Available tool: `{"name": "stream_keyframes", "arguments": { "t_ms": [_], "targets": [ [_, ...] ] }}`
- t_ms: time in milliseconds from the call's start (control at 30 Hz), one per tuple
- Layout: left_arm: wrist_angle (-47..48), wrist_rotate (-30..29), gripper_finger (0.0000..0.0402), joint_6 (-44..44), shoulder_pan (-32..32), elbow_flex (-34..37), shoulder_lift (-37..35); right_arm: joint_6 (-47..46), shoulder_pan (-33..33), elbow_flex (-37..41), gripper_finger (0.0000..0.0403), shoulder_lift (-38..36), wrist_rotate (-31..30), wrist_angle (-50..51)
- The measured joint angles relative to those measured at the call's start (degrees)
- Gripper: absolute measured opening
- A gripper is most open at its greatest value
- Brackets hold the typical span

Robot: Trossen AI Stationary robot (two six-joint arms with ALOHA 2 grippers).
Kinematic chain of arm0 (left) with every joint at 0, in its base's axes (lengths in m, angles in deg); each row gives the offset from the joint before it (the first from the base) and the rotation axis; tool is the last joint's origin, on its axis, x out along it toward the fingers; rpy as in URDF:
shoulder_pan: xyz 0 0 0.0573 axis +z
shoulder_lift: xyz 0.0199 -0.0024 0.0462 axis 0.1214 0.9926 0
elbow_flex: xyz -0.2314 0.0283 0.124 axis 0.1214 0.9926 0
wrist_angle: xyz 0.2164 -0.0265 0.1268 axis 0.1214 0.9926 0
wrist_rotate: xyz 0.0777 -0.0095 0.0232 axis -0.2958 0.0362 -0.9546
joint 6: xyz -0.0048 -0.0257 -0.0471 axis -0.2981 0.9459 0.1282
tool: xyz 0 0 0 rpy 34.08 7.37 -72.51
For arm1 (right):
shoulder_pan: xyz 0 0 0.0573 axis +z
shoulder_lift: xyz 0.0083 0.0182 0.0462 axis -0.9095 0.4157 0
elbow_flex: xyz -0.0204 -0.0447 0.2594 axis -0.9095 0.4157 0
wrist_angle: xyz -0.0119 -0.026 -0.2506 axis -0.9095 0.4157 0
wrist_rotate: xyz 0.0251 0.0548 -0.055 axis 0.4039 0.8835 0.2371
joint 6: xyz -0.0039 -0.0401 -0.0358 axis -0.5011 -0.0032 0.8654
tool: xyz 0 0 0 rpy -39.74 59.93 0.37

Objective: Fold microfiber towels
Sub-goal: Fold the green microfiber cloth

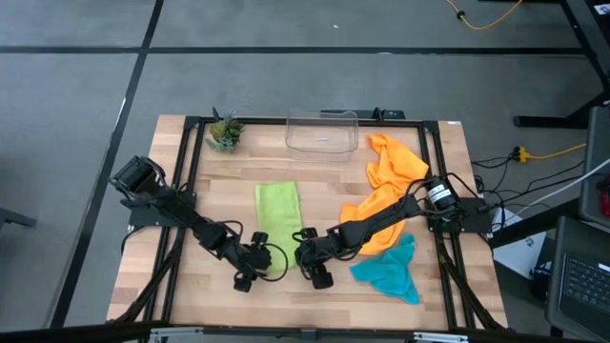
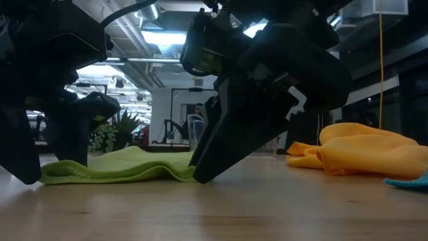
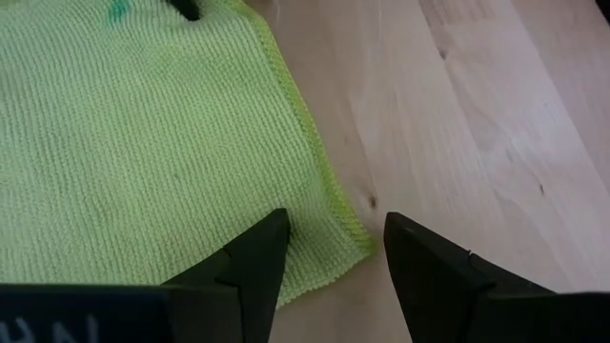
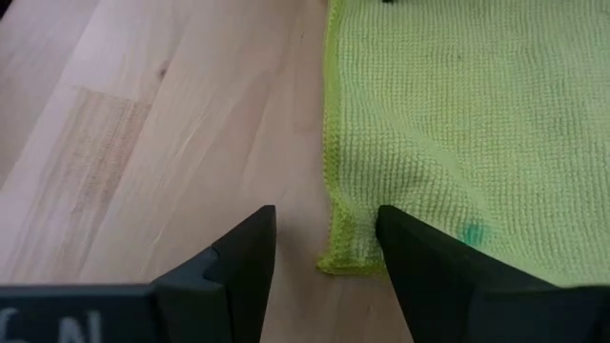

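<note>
Lime-green microfiber, folded into a narrow strip, is laid flat near the middle of the wooden table (image 1: 191, 162), and both grippers are set at its near end. At the strip's left near corner the left gripper (image 3: 334, 252) is seen with its jaws parted around the cloth's corner, nothing yet pinched between them. The lime green towel (image 1: 277, 214) is judged light, limp and slightly grippy, so it should be taken at the very corners, where the hemmed edge gives the fingers something to bite on; a hold in the middle would only bunch it. At the right near corner the right gripper (image 4: 324, 250) is likewise held apart over the hem, with no grip closed. Farther right, the orange towel is heaped in a crumpled pile, and the teal towel (image 1: 389, 271) lies rumpled just beside them toward the near edge. Pale, smooth wood planks are shown under everything, a surface over which cloth is expected to slide easily. A small potted plant (image 1: 225, 131) and a clear plastic bin (image 1: 322, 132) are placed along the far edge. Beyond the table, a grey floor and cables are visible.
</note>
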Motion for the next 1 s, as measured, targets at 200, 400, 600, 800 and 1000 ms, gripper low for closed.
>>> {"name": "stream_keyframes", "arguments": {
  "t_ms": [200, 400, 600, 800, 1000],
  "targets": [
    [0.6, -2.1, 0.0169, -0.4, -0.1, 0.0, 0.0, 0.0, 0.0, 0.0, 0.0193, 0.0, -0.5, 0.4],
    [0.8, -3.4, 0.0117, -0.4, -0.1, 0.1, 0.0, 0.0, 0.0, 0.1, 0.0174, 0.0, -4.4, 0.8],
    [1.0, -5.0, 0.0040, 0.0, -0.1, 0.1, 0.0, -0.1, 0.0, 0.1, 0.0118, 0.0, -5.3, 0.8],
    [1.1, -5.3, 0.0006, 2.3, -0.1, 0.1, 0.0, -0.1, 0.0, 0.1, 0.0048, 0.0, -5.4, 1.0],
    [1.1, -5.3, 0.0002, 2.9, -0.1, 0.1, 0.0, -3.0, 0.2, 0.1, 0.0011, 0.0, -5.0, 1.3]
  ]
}}
